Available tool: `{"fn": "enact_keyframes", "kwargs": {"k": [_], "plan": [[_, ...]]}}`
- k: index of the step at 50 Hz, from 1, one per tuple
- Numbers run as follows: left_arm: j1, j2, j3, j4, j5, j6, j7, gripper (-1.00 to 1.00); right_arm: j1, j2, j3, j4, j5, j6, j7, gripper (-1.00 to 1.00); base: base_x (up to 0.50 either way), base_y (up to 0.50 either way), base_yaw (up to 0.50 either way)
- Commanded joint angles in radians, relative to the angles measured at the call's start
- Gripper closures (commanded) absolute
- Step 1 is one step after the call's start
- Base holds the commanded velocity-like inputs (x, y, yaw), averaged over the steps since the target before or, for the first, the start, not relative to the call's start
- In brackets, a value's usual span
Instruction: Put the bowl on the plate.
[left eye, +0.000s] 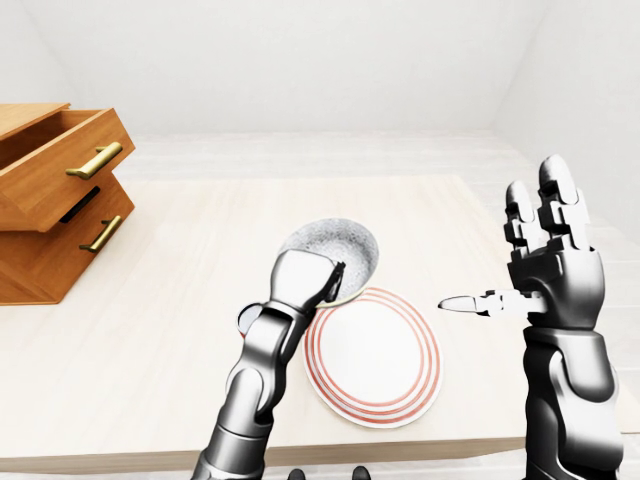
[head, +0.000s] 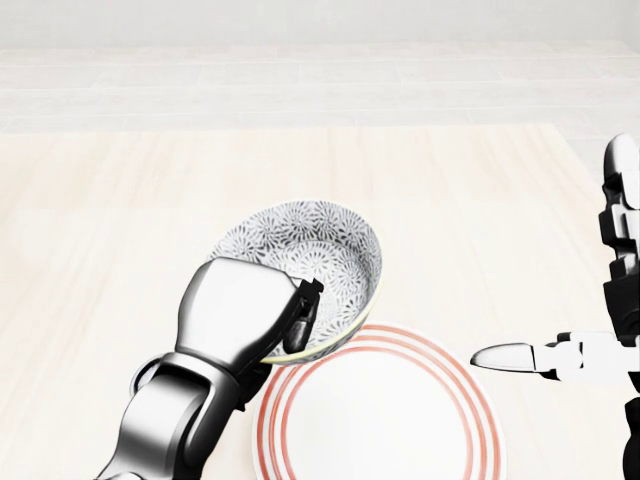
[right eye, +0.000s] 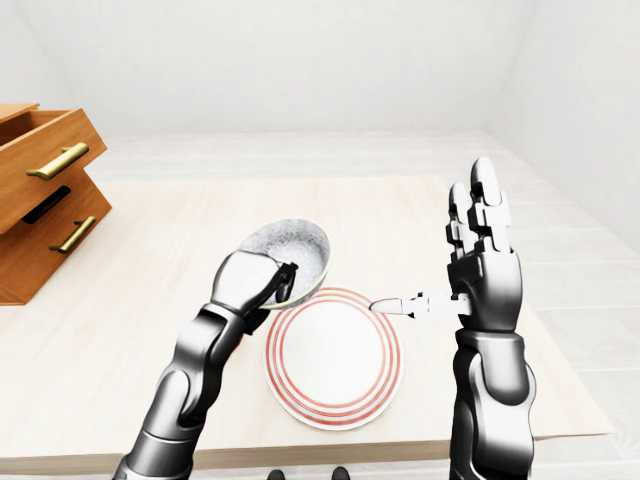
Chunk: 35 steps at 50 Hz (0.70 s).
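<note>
In the left-eye view, my left hand (left eye: 302, 282) has the patterned bowl (left eye: 340, 243) by its near rim, fingers (left eye: 334, 276) clamped over the edge. The bowl sits just up and left of the red-ringed plate (left eye: 375, 360) on the table (left eye: 160, 300). My right hand (left eye: 552, 268) stands to the plate's right with its fingers spread and upright, holding nothing, and the thumb points in toward the plate. A wooden drawer unit (left eye: 50, 190) stands at the far left, well apart from all this.

In the head view, the relation I care about is plain. The bowl is tilted, its opening turned up and away from me, and its lower-right edge overlaps the plate's upper-left rim. The plate's centre lies down and to the right of the bowl. I judge that the bowl is off the plate, but I cannot tell how high.

The right-eye view agrees: the bowl hangs at the plate's top-left edge. The left hand is the one carrying, so I reckon the move is a short carry toward lower right, level the bowl, then lower it.
</note>
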Motion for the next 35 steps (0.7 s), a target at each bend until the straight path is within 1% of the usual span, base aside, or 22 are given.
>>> {"fn": "enact_keyframes", "kwargs": {"k": [1,3,10,17,27,35], "plan": [[0.039,-0.010,0.002,-0.019,-0.017,-0.028,0.042,1.00,0.002,-0.003,-0.004,0.013,-0.005,0.000,0.005,-1.00,0.00,0.00,0.00],[0.035,-0.010,0.002,-0.008,-0.011,-0.031,0.054,1.00,0.001,-0.003,-0.002,0.016,-0.008,0.000,0.005,-1.00,0.00,0.00,0.00],[0.046,-0.015,-0.003,-0.032,-0.009,-0.031,0.036,1.00,0.003,-0.003,-0.002,0.020,-0.013,0.000,0.008,-1.00,0.00,0.00,0.00],[0.054,-0.015,-0.008,-0.038,-0.003,-0.036,0.041,1.00,0.006,-0.002,-0.003,0.015,-0.015,0.000,0.011,-1.00,0.00,0.00,0.00],[0.138,-0.015,-0.064,-0.111,0.027,-0.037,0.048,1.00,0.008,0.000,0.000,0.020,-0.019,0.000,0.015,-1.00,0.00,0.00,0.00],[0.154,-0.020,-0.081,-0.123,0.033,-0.037,0.049,1.00,0.011,0.001,-0.002,0.023,-0.019,0.000,0.021,-1.00,0.00,0.00,0.00]]}}
